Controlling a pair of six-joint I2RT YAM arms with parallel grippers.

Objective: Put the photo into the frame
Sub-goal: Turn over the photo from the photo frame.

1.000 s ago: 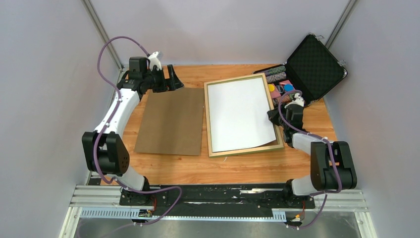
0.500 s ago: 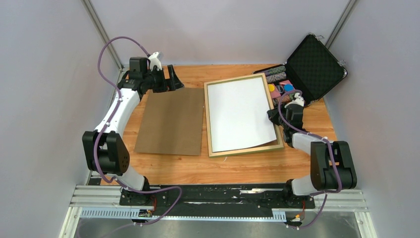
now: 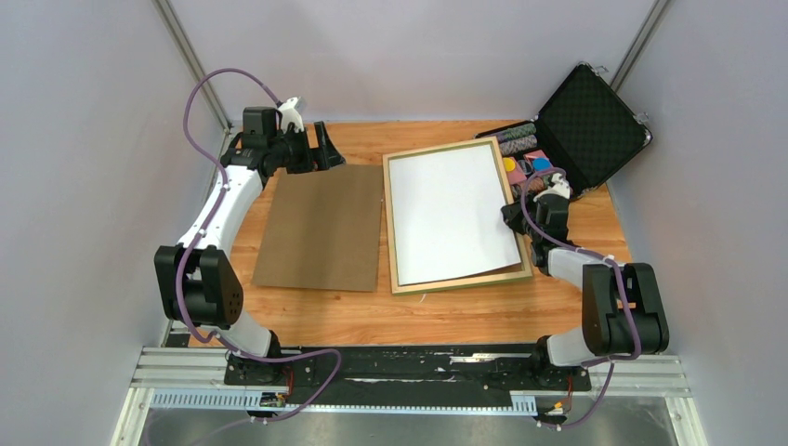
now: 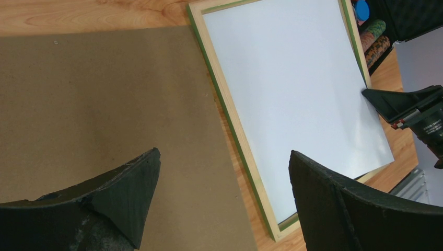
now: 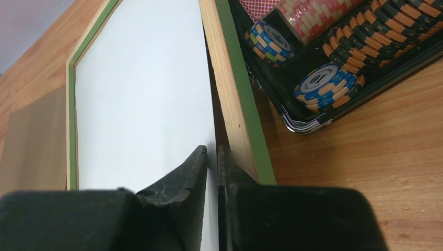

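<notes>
The photo [image 5: 141,94] lies white side up on the frame [image 5: 232,99], long axis running away, its right edge in the slim gap of the right claw [image 5: 211,151], grip uncertain; the left claw [image 4: 223,154] gapes, well apart

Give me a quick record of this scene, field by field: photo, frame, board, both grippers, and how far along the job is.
photo: white back up, lying in the frame, skewed; near right corner rides over the rail
frame: flat on the table, pale wood up
board: brown, flat, beside the frame on its left
left gripper: open, empty, over the board's far edge
right gripper: jaws nearly together at the photo's right edge; grip unclear
job: photo not yet seated squarely
</notes>
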